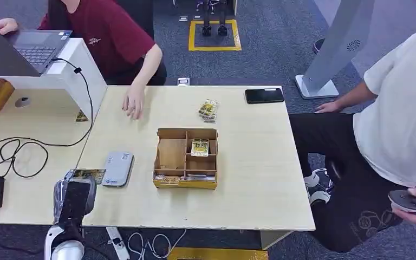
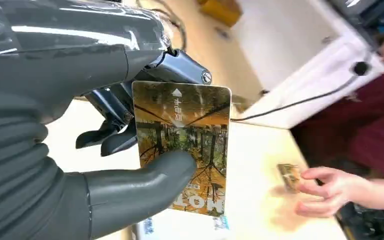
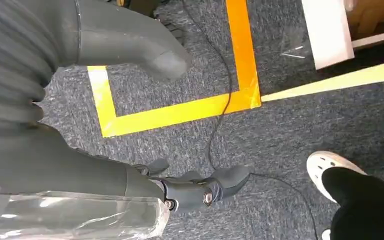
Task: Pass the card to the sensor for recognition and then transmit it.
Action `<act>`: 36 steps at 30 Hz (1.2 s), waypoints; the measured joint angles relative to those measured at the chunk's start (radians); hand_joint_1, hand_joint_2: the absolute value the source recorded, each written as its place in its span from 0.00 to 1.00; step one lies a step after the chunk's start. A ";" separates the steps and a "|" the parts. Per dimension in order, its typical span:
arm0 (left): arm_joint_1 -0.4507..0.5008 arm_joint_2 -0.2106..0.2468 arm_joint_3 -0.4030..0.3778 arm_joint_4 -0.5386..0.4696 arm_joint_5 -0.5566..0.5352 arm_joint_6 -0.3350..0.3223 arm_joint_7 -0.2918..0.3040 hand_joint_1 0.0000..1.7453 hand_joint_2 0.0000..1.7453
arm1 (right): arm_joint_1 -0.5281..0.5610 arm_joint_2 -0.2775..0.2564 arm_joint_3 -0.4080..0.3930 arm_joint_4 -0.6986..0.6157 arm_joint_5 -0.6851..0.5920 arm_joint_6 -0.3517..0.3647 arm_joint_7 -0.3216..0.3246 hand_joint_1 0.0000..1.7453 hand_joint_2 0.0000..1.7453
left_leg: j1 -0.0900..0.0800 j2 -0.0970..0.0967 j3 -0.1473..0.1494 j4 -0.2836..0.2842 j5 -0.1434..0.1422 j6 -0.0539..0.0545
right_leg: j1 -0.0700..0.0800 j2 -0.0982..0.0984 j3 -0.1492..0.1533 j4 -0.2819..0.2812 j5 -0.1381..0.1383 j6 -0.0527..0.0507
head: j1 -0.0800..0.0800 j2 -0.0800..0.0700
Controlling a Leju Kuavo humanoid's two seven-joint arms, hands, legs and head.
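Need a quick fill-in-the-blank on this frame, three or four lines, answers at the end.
1. The left robot hand pinches a card printed with a ____ scene.
2. In the head view, the grey sensor lies on the table to the ____ of the cardboard organizer.
3. The right robot hand hangs over carpet marked with ____ tape.
4. A black ____ lies near the table's far edge.

Missing words: forest; left; yellow; phone
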 joint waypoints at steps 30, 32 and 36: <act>-0.169 -0.029 0.006 0.223 -0.143 -0.003 0.141 1.00 1.00 | -0.034 0.014 -0.005 0.000 0.126 0.013 0.037 0.00 1.00 | 0.000 0.001 0.000 0.001 0.000 0.000 | 0.000 0.002 -0.001 0.000 0.000 0.000 | 0.000 0.000; -0.185 -0.031 0.006 0.242 -0.148 0.013 0.145 1.00 1.00 | -0.035 0.015 -0.005 0.000 0.135 0.016 0.042 0.00 1.00 | 0.000 0.001 0.000 0.001 0.000 0.000 | 0.000 0.001 -0.001 0.000 0.000 0.000 | 0.000 0.000; -0.222 -0.033 0.007 0.275 -0.163 0.029 0.165 1.00 1.00 | -0.042 0.018 -0.005 0.000 0.152 0.017 0.048 0.00 1.00 | 0.000 0.001 0.000 0.001 0.000 0.000 | 0.000 0.001 0.000 0.000 0.000 0.000 | 0.000 0.000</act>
